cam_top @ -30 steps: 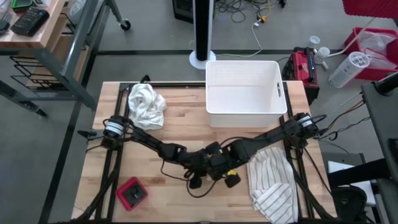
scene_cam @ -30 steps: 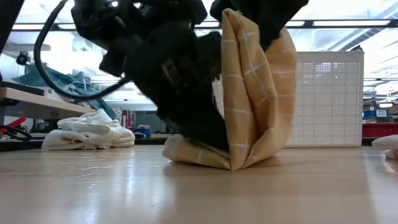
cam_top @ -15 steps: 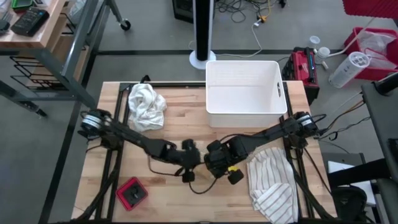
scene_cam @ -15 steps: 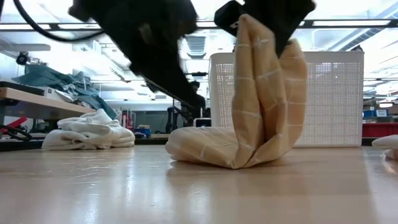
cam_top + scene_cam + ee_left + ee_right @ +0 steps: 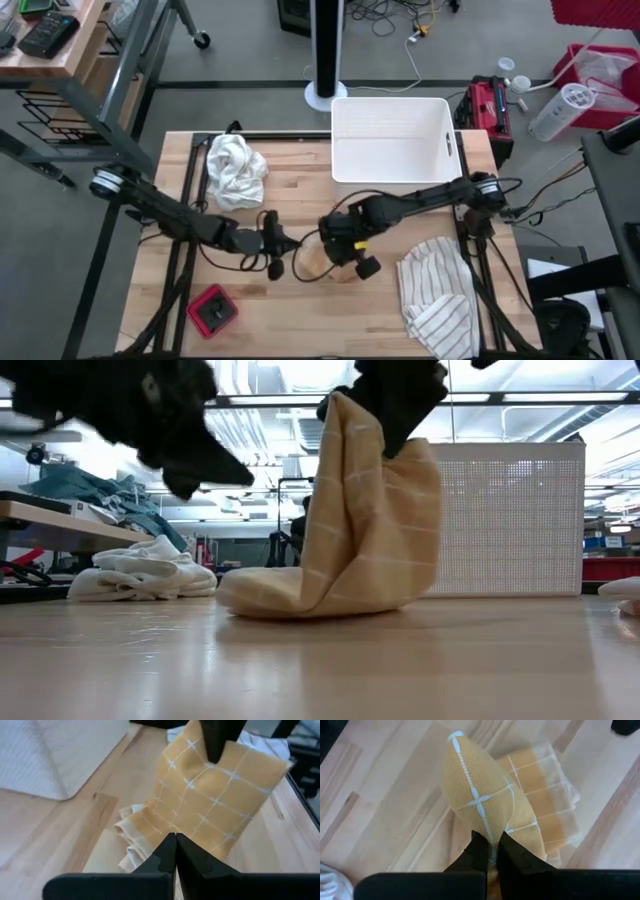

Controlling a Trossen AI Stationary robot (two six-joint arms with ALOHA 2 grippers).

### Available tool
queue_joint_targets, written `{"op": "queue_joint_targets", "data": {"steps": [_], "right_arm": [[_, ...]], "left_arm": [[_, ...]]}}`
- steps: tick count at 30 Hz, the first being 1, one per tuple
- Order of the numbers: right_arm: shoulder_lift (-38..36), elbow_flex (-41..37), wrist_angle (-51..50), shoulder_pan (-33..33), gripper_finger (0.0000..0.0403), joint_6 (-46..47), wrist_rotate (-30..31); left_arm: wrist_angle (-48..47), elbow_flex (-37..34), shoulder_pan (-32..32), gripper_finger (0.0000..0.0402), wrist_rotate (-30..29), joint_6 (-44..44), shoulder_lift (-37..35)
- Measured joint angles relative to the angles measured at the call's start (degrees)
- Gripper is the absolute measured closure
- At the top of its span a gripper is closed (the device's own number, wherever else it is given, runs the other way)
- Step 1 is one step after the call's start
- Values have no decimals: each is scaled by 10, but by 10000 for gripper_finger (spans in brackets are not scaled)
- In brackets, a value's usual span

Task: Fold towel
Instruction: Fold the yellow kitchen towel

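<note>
The yellow checked towel (image 5: 345,535) sits near the centre of the high view, on the wooden surface (image 5: 300,325), partly folded. Its upper portion is lifted into a tall loop, while its lower edge rests on the wood in a soft roll at the lower middle of the low view.

The right hand (image 5: 491,851) has its fingers pinched shut on a fold of the towel, holding the peak up. In the left wrist view a dark finger clamps the cloth at the upper middle of the frame. The left hand (image 5: 175,851) hangs just left of the towel in the high view, fingers pressed together on nothing, pointing sideways toward the cloth's raised part.

The step in hand looks like laying the raised half over the part already down. To do it well, the right hand should carry the peak across and lower it gradually, so that the free edge lands square on the resting edge rather than collapsing into a heap. The check lines make a handy guide for alignment. The left hand could pin the resting layer to stop it dragging. Releasing only once the cloth lies flat avoids a bulging crease.
</note>
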Motion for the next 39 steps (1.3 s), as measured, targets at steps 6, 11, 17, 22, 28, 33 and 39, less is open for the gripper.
{"op": "queue_joint_targets", "data": {"steps": [6,11,17,22,28,33,39], "right_arm": [[16,0,9,-14,395,-25,-12],[27,0,19,-20,395,-45,-22],[31,0,26,-33,395,-53,-24],[31,6,35,-36,396,-54,-25],[31,7,66,-37,396,-45,-25],[34,6,103,-37,396,-22,-23],[36,6,130,-38,328,29,-6]], "left_arm": [[23,-54,25,402,0,-71,20],[29,-39,40,401,16,-69,56],[32,-8,57,401,74,-48,144],[80,11,70,402,156,-29,200],[89,43,77,401,182,-15,228],[90,62,79,402,194,-12,243],[89,69,79,401,197,-6,245]]}}
